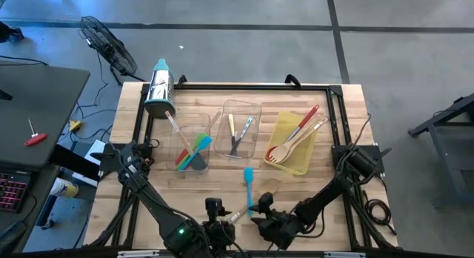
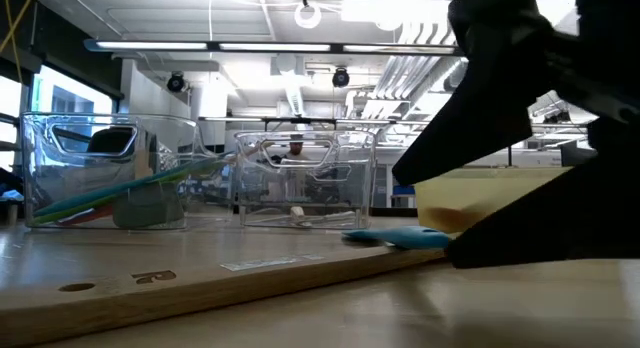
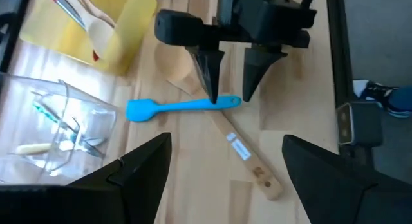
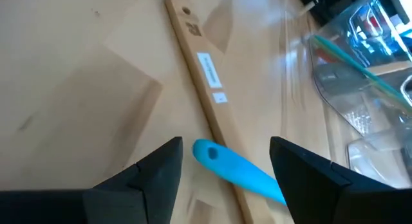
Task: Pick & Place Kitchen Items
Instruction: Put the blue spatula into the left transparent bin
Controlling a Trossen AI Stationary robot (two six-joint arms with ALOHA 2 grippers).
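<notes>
Blue silicone spatula [image 3: 180, 107] crosses flat wooden utensil [image 3: 248, 158], right end effector [image 3: 230, 82] spread above.

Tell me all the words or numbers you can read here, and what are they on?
None can be read.
White sticker on the wooden spoon handle: too blurred to read.
Burned-in mark near the handle's hole: looks like letters, too unclear to tell.
The blue spatula, lying across the spoon between the open fingers of the right gripper: no writing.
The clear bins and yellow bin: no visible labels.
</notes>
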